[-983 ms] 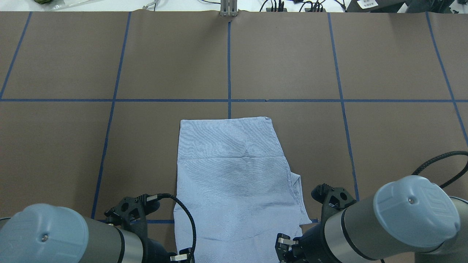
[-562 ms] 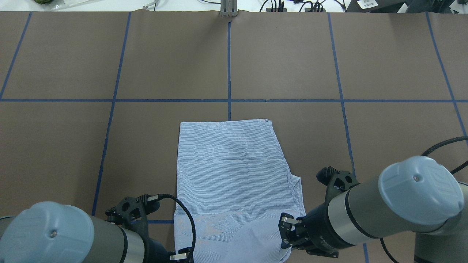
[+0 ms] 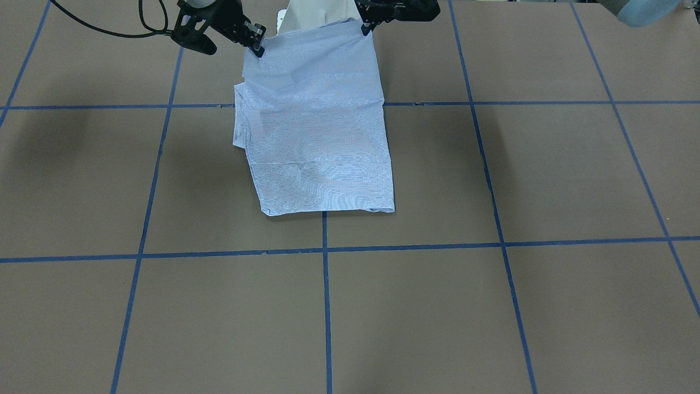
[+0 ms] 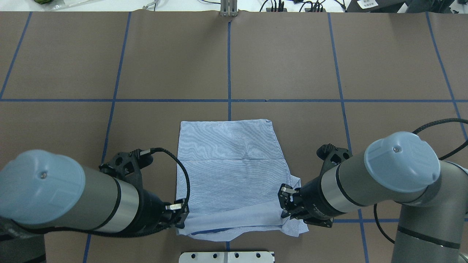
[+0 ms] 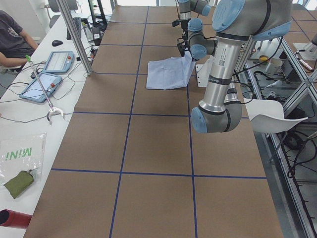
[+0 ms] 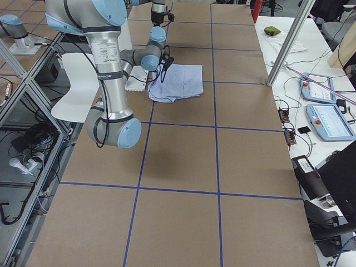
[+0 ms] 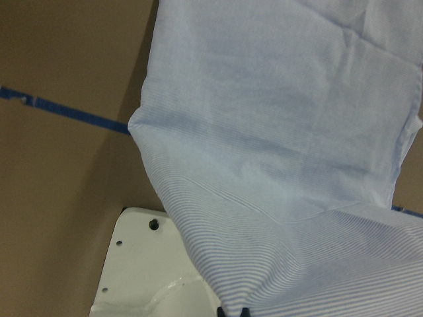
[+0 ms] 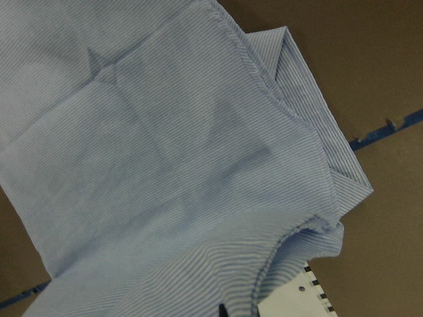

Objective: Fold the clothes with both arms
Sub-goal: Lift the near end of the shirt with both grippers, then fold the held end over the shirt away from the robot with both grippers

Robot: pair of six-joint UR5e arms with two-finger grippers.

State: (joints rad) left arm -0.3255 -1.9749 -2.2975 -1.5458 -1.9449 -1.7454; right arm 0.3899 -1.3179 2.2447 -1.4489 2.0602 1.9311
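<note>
Tools: the left black two-finger gripper (image 4: 181, 214) is clamped onto the near-left corner of the light blue-and-white pinstriped shirt (image 4: 230, 164). The right black two-finger gripper (image 4: 286, 205) pinches the near-right corner likewise. Both corners are held raised and the near hem sags between them. The far part of the shirt lies flat, folded to a rough rectangle. It sits mid-width on the brown paper-covered table (image 4: 292, 65) marked with blue tape grid lines (image 4: 229, 65), close to the robot's white bolted base plate (image 4: 226, 256).
</note>
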